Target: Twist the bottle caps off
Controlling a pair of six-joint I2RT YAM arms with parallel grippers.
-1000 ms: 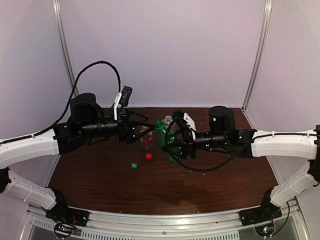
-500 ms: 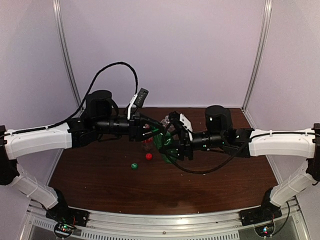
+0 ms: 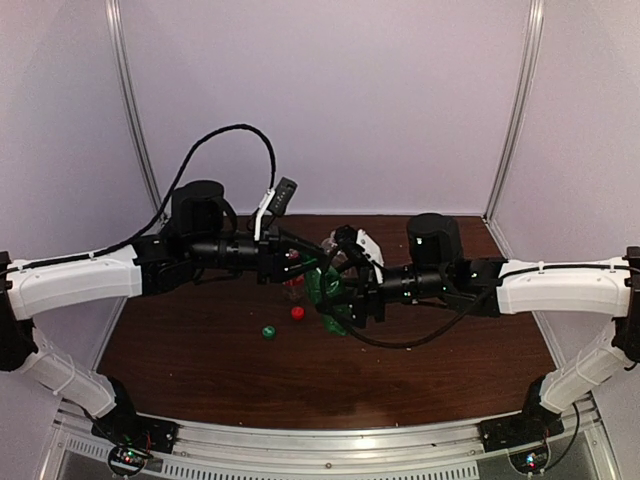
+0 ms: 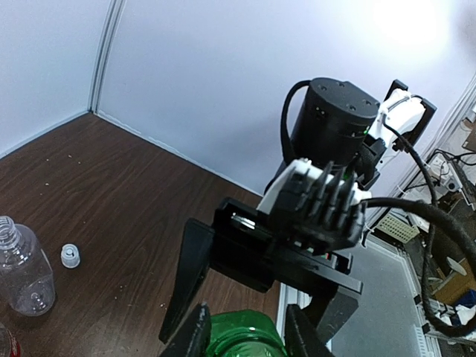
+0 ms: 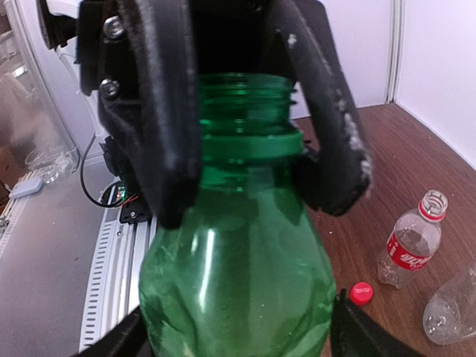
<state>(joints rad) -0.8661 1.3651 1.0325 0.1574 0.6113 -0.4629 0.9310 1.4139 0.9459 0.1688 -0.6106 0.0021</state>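
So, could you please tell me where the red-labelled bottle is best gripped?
Take the red-labelled bottle around its labelled middle, with the pincer level and coming in from the side. It stands upright and uncapped, so the round body gives two opposite walls. From above, only the narrow open neck would be offered.

Both arms reach inward with forearms near level and meet nose to nose above mid-table. The left gripper [image 3: 305, 268] is clamped on the neck of the green bottle [image 5: 238, 253]. The right gripper [image 3: 337, 293] is clamped on the bottle's body from the opposite side.
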